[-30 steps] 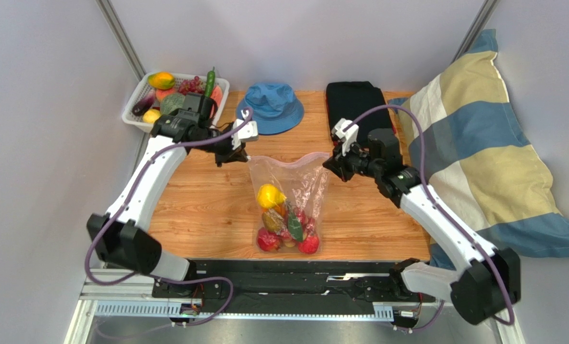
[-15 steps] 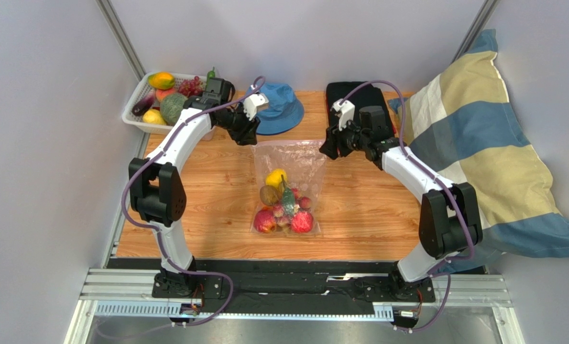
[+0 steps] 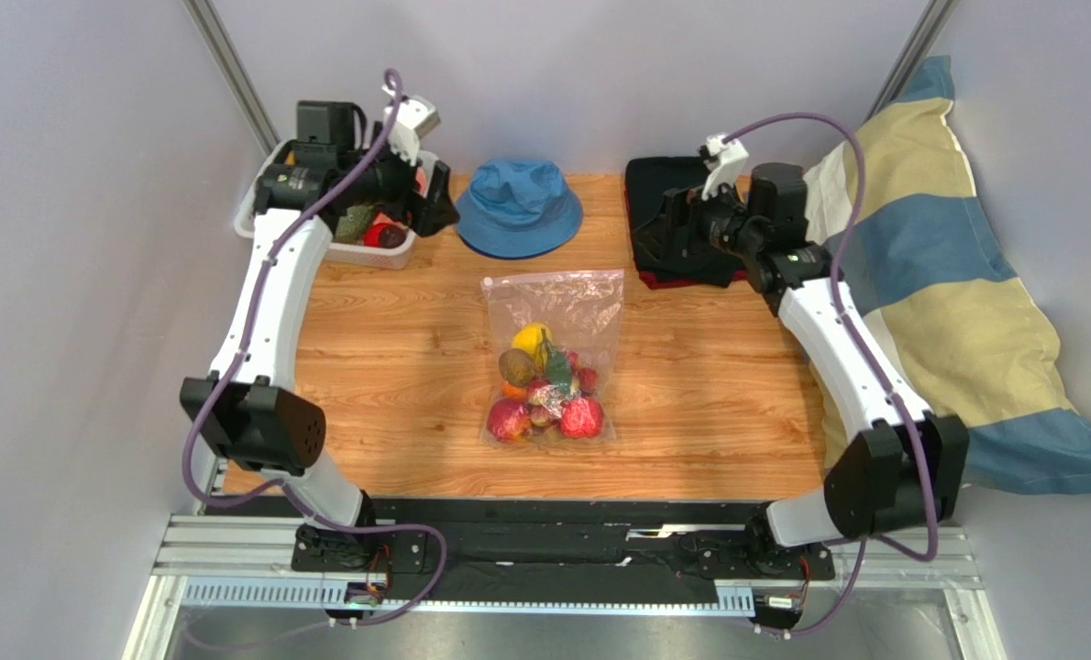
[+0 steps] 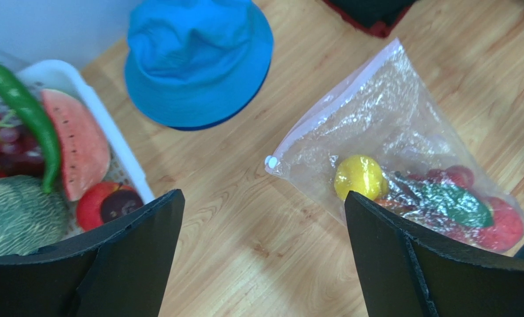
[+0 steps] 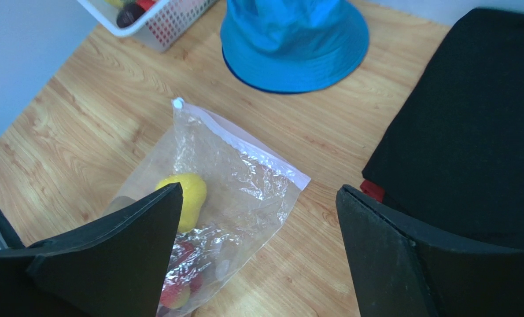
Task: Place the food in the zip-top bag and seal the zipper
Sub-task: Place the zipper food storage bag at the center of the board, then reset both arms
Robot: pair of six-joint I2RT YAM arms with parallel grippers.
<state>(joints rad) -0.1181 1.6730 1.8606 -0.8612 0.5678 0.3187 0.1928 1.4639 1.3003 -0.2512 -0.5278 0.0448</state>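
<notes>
The clear zip-top bag [image 3: 554,355] lies flat in the middle of the wooden surface [image 3: 372,358]. The food [image 3: 544,392] is bunched at its near end, a yellow lemon [image 3: 529,338] uppermost. The pinkish zipper [image 3: 554,277] runs along the far edge; whether it is pressed shut cannot be told. The left gripper [image 3: 427,206] hovers by the white basket [image 3: 265,206], jaws spread wide and holding nothing. The right gripper [image 3: 668,227] hangs over the black cloth [image 3: 675,186], its jaws equally wide and empty. A blue bucket hat [image 3: 517,206] sits between the basket and the cloth.
</notes>
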